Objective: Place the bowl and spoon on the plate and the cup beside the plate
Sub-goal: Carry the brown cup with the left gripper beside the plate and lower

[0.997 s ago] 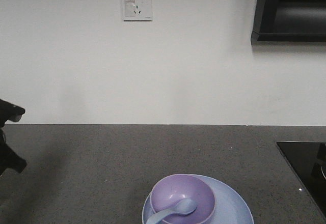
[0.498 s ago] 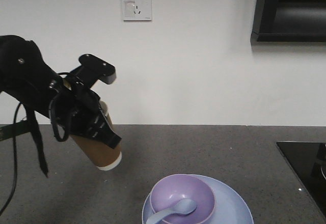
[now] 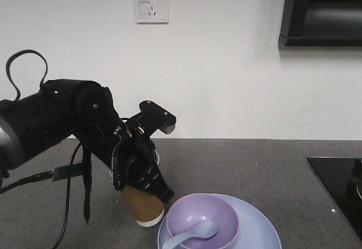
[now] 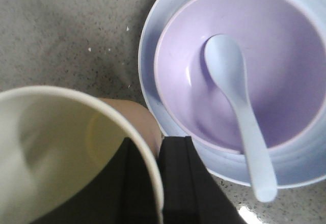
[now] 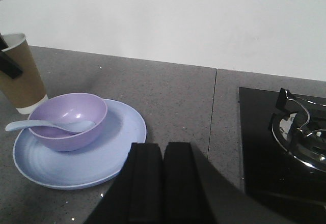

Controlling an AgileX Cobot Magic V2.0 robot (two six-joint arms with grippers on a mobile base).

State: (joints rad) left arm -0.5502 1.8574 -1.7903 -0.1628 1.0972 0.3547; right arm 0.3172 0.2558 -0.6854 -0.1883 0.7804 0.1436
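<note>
The light-blue plate (image 3: 260,232) lies at the counter's front edge. The lavender bowl (image 3: 203,218) sits on it, and the pale spoon (image 3: 192,235) lies in the bowl with its handle over the rim. My left gripper (image 3: 155,189) is shut on the brown paper cup (image 3: 141,206), one finger inside the wall and one outside. The cup is tilted, its white base close against the plate's left edge. In the left wrist view the cup (image 4: 61,147) is next to the plate (image 4: 146,66), bowl (image 4: 285,71) and spoon (image 4: 239,107). My right gripper (image 5: 163,150) is shut on nothing, right of the plate (image 5: 112,147).
A black hob (image 5: 260,142) with a metal burner (image 5: 300,132) is set into the grey counter at the right. A cable (image 3: 85,187) hangs from the left arm. A wall socket (image 3: 151,4) and a dark cabinet (image 3: 322,11) are on the back wall.
The left arm has come in from the left carrying the cup, moving right until the cup is next to the plate. Bowl, spoon and plate have not moved.
</note>
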